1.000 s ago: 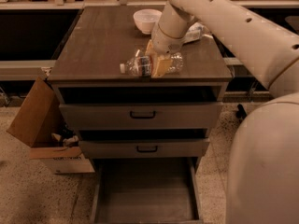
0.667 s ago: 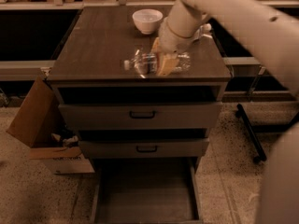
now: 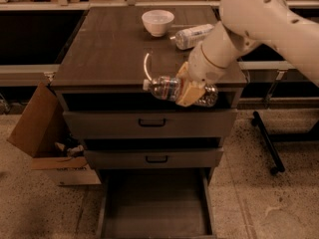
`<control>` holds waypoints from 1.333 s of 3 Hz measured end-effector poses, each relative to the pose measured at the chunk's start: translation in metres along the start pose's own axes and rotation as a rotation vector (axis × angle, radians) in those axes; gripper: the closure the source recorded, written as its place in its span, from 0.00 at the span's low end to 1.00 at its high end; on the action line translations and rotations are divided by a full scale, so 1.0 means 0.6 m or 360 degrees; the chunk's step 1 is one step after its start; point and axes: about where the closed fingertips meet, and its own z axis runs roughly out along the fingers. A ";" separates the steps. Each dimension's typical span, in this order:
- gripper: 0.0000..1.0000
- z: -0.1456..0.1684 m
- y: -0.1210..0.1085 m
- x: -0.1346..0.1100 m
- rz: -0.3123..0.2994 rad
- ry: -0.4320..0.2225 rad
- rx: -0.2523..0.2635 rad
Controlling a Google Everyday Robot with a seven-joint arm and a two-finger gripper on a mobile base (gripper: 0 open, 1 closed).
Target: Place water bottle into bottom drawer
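The water bottle (image 3: 167, 88) is a clear ribbed bottle with a small white cap pointing left. It is held lying sideways in the air, in front of the cabinet's top front edge and above the drawers. My gripper (image 3: 188, 89) is shut on the water bottle around its middle, with tan fingers (image 3: 191, 93) across it. The bottom drawer (image 3: 155, 203) is pulled out at the foot of the cabinet, a plain open box with nothing in it, directly below the bottle.
A white bowl (image 3: 158, 22) and a second bottle with a pale label (image 3: 194, 36) lie on the cabinet top (image 3: 109, 44). Two shut drawers with dark handles (image 3: 152, 123) sit above the open one. A cardboard box (image 3: 42, 133) stands at the left. A black stand leg (image 3: 266, 138) is at the right.
My gripper has carried the water bottle forward past the cabinet top's front edge. The arm has swung forward and right.
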 end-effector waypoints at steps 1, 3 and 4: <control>1.00 0.034 0.048 0.025 0.0209 -0.0122 -0.0046; 1.00 0.079 0.083 0.052 0.0262 -0.0101 -0.0091; 1.00 0.171 0.153 0.093 0.0356 -0.0169 -0.0168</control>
